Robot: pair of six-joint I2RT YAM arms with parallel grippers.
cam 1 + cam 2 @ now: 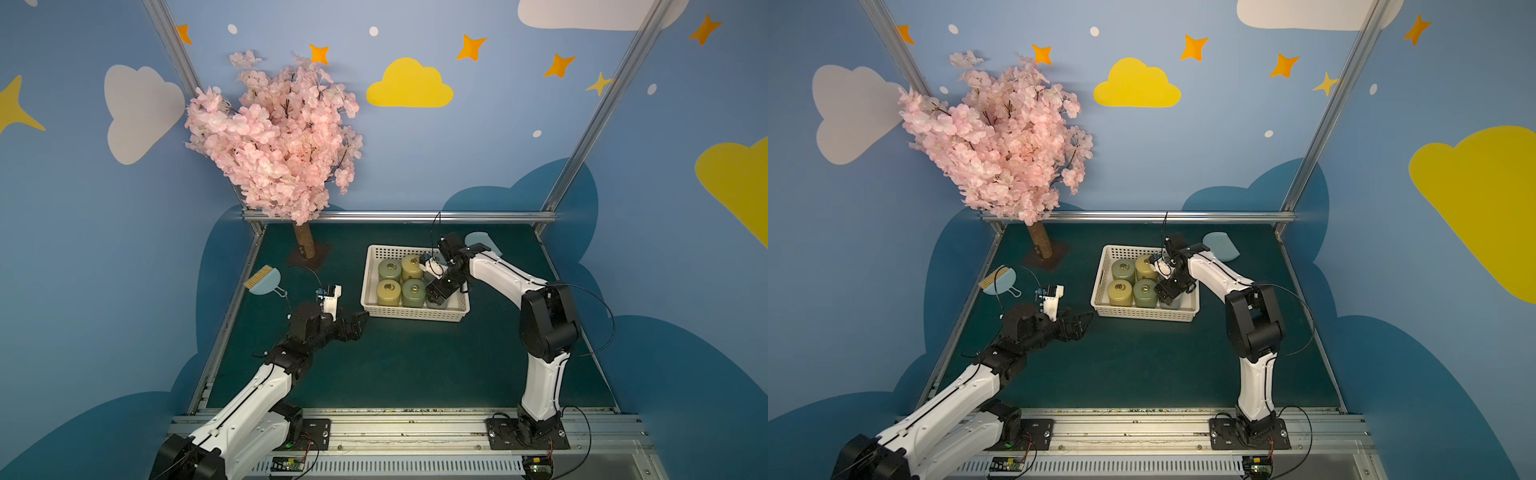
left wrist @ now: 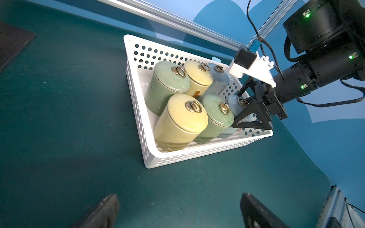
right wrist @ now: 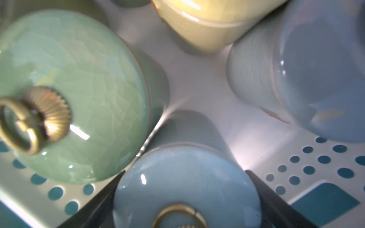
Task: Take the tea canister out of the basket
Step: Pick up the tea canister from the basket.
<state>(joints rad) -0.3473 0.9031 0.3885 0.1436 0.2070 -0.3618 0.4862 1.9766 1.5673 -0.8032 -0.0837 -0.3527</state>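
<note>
While the right gripper (image 2: 236, 109) hangs nose-down over the basket (image 1: 413, 314), its black fingers (image 3: 102, 203) sit apart astride the lid of the pale-blue tea canister (image 3: 183, 183). That canister stands upright in the basket's near corner on the right arm's side. Tight there: one finger goes into the narrow gap against the green canister (image 3: 75, 94) next door. The other sits between the lid and the perforated end wall, just beside the slot handle (image 3: 324, 203). Both look right at the lid's rim, but the wrist view is soft and I can't tell if they press on it or only flank it. Six canisters fill the basket in two rows of three, sides nearly touching; a yellow canister (image 3: 207, 23) and a second blue canister (image 3: 316, 75) stand in the far row. All are glazed ceramic cylinders with fine crackle, shallow domed lids, each with a brass ring (image 3: 19, 126) on a fluted boss. Basket is white plastic, low walls, round holes, thick rim. Left gripper (image 1: 358, 321) is well apart from the basket, over the dark green felt-like mat (image 1: 415, 374), fingers spread wide with nothing between. Open mat runs from the basket's near wall to the arm bases.
</note>
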